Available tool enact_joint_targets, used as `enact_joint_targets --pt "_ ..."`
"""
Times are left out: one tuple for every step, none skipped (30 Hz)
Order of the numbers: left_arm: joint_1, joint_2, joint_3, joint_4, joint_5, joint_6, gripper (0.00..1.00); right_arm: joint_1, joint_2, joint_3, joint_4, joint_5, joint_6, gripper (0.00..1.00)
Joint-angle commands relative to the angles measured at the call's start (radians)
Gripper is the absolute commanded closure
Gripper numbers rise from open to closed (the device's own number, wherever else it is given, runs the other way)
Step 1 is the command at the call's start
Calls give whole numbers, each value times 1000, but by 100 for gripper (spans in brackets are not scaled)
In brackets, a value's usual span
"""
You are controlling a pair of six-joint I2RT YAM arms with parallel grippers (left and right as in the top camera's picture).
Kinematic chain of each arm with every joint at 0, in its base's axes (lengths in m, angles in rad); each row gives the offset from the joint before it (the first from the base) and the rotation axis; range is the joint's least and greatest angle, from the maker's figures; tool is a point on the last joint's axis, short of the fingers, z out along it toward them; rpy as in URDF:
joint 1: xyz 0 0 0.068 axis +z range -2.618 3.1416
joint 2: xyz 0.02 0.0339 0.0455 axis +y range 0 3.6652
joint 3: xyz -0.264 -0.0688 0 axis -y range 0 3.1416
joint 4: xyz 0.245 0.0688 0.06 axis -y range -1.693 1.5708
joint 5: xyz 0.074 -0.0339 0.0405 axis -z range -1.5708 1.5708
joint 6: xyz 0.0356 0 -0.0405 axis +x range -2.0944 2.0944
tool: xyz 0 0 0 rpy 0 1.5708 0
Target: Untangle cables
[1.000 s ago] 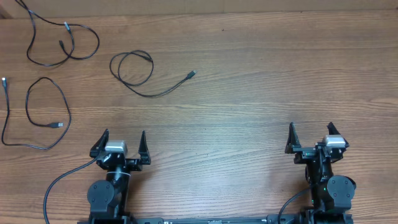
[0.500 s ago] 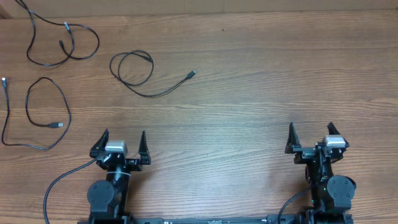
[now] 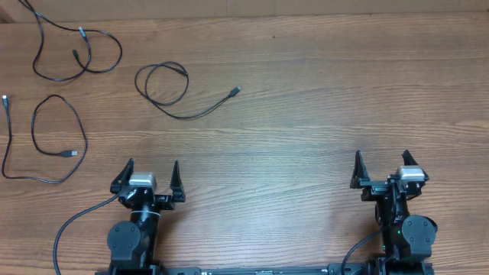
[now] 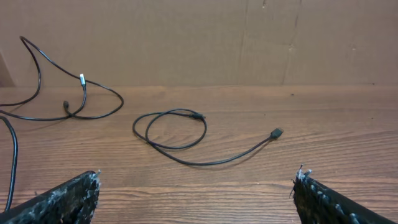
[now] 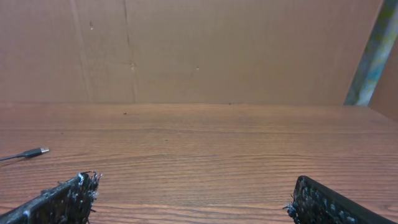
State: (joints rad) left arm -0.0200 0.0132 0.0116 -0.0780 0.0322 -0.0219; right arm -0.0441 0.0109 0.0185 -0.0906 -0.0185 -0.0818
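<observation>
We see three thin black cables (image 3: 183, 70) lying apart in loose loops on the wood-grain table (image 3: 321, 99), ahead and leftward of the left claw (image 3: 152, 165). It and the right claw (image 3: 382, 157) stand spread wide, pinching nothing.

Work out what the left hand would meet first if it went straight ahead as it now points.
Either the looped middle cable lying ahead of the open left hand or the cardboard wall at the back, beyond it; height is unclear, so the hand might pass above the cable.
</observation>
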Motion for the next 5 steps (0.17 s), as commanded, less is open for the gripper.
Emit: enact_joint_targets --pt "-6 -9 -7 1 -6 15 0 -3 -8 -11 6 2 6 0" --pt "-6 -9 -7 1 -6 15 0 -3 -8 -11 6 2 6 0" --pt "-6 -9 -7 1 -6 15 0 -3 -8 -11 6 2 6 0" --pt "-6 -9 -7 1 -6 15 1 -3 -8 -11 6 2 6 0" --pt "-6 -9 -7 1 -6 15 1 -3 -8 -11 6 2 6 0"
